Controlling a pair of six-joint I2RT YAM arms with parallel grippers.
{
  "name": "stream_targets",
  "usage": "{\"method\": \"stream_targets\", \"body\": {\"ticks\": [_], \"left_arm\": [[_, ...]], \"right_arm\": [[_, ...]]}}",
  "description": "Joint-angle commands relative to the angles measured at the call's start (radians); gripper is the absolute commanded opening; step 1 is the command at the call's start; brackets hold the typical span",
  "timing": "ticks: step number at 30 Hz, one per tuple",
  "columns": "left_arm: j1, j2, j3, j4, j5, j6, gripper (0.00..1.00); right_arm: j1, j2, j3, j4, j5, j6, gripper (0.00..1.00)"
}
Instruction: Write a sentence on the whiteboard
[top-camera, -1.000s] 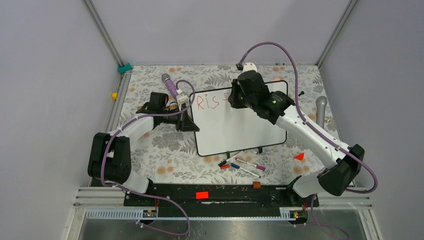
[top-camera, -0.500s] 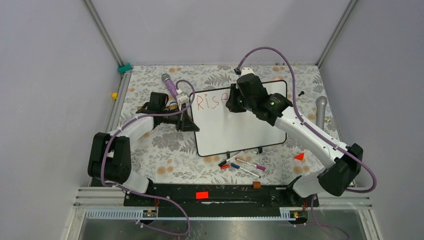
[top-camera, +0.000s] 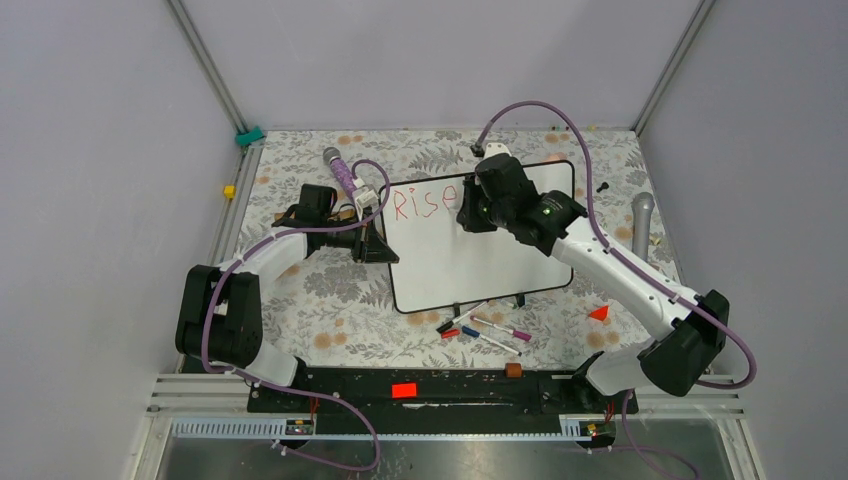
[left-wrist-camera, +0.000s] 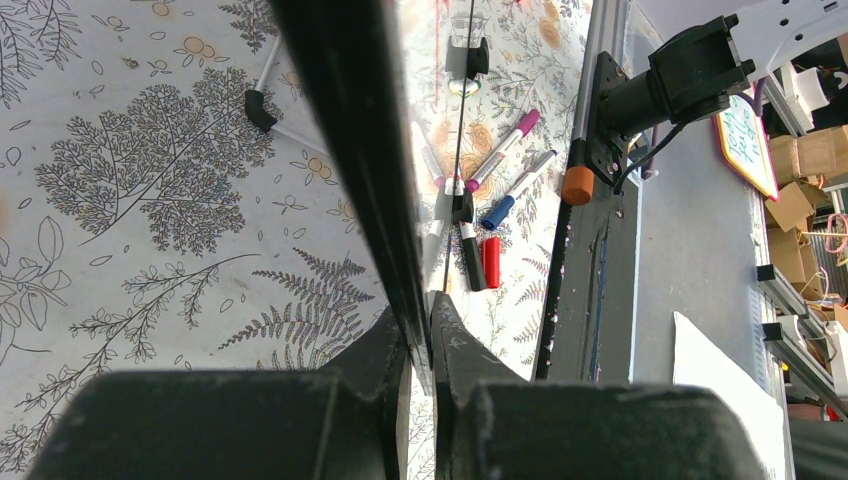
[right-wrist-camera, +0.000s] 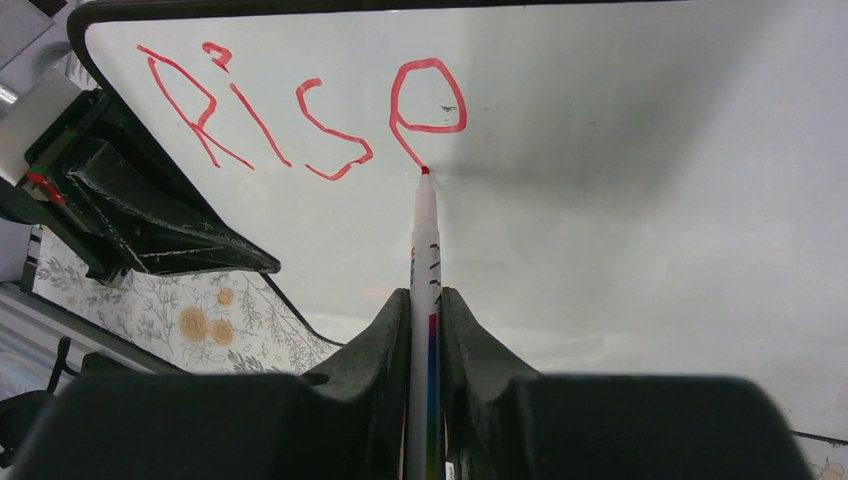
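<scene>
Overhead, the right arm (top-camera: 600, 260) hides the white red-tipped marker (right-wrist-camera: 424, 230) (the red handwritten letters (top-camera: 422, 203) read "Rise"). The right gripper (right-wrist-camera: 425, 300) clamps it, tip touching the glossy black-rimmed whiteboard (top-camera: 480, 260). The left gripper (left-wrist-camera: 420, 325) pinches the board's edge.

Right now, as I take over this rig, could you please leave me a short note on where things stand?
Left gripper: shut on the left edge of the whiteboard, which is tilted up off the table.
Right gripper: shut on a red marker, its tip at the tail of the "e".
Done: the sentence reads "Rise" so far, in red at the board's top left.
Left: the rest of the sentence; the remaining board is blank.
Spare markers lie by the board's near edge.
</scene>
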Motion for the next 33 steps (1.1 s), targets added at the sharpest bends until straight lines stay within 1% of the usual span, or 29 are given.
{"method": "stream_targets", "body": {"ticks": [1, 5, 15, 23, 33], "left_arm": [[-0.016, -0.014, 0.012, -0.006, -0.069, 0.125, 0.00], [-0.016, -0.013, 0.012, -0.007, -0.071, 0.125, 0.00], [-0.016, -0.029, 0.012, -0.018, -0.079, 0.155, 0.00], [-0.016, -0.012, 0.033, -0.059, -0.090, 0.183, 0.00], [-0.016, 0.011, 0.043, -0.052, -0.158, 0.126, 0.00]], "right_arm": [[-0.009, -0.033, -0.014, -0.034, 0.058, -0.015, 0.00], [-0.009, -0.053, -0.004, -0.041, 0.106, -0.015, 0.00], [-0.009, -0.144, 0.026, -0.013, 0.061, -0.030, 0.00], [-0.008, -0.231, -0.017, 0.014, 0.079, -0.064, 0.00], [-0.008, -0.274, -0.013, 0.014, 0.058, -0.095, 0.00]]}}
